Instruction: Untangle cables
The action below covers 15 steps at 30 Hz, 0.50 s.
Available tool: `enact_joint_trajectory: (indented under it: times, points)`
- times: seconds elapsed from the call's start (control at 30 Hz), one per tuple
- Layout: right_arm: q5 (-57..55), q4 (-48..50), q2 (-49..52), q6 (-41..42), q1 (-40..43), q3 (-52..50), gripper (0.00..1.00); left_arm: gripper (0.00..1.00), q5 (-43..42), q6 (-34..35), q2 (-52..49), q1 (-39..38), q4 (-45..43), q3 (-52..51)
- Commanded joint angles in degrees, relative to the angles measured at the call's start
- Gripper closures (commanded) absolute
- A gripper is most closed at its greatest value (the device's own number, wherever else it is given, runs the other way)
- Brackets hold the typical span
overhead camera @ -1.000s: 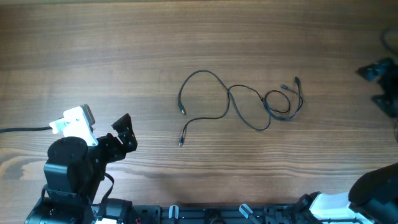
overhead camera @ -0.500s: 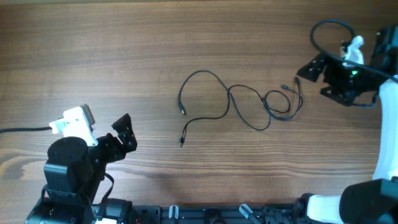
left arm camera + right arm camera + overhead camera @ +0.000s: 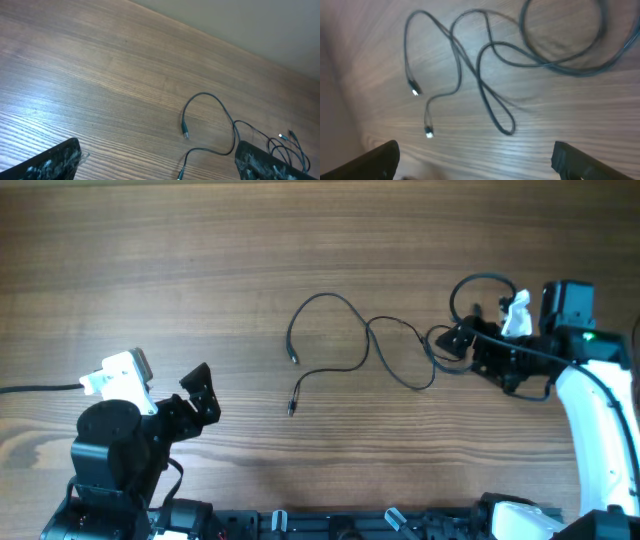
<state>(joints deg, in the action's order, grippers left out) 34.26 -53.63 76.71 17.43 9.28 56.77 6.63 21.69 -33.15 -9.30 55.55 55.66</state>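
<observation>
The thin black cables (image 3: pixel 367 340) lie loosely looped on the wooden table at centre, with small coils at their right end (image 3: pixel 445 350) and two plug ends at the left (image 3: pixel 293 358). My right gripper (image 3: pixel 452 340) is open and hovers over the coiled right end. In the right wrist view its fingertips (image 3: pixel 477 165) frame the cables (image 3: pixel 480 75) from above, not touching them. My left gripper (image 3: pixel 200 395) is open and empty at the front left, well apart from the cables, which show ahead of it in the left wrist view (image 3: pixel 233 132).
The right arm's own thicker black wire (image 3: pixel 480 283) loops above its wrist. The left arm's base (image 3: pixel 105 450) stands at the front left. The table's front edge carries black mounts (image 3: pixel 330 525).
The right arm has swung in from the far right edge, leftward and forward, to above the cables' right end. The left arm and the cables have not moved.
</observation>
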Motion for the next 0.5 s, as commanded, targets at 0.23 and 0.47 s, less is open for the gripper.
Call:
enact_joint_trajectory:
  times: [0.23, 0.47]
  points:
    - [16.09, 25.16, -1.11, 22.84, -8.09, -15.28, 0.0, 0.0, 0.94, -0.7, 0.09, 0.15, -0.15, -0.15]
    - [14.05, 40.28, -1.11, 34.21, -18.08, -15.43, 0.0, 0.0, 0.96, -0.7, 0.09, 0.15, -0.15, -0.13]
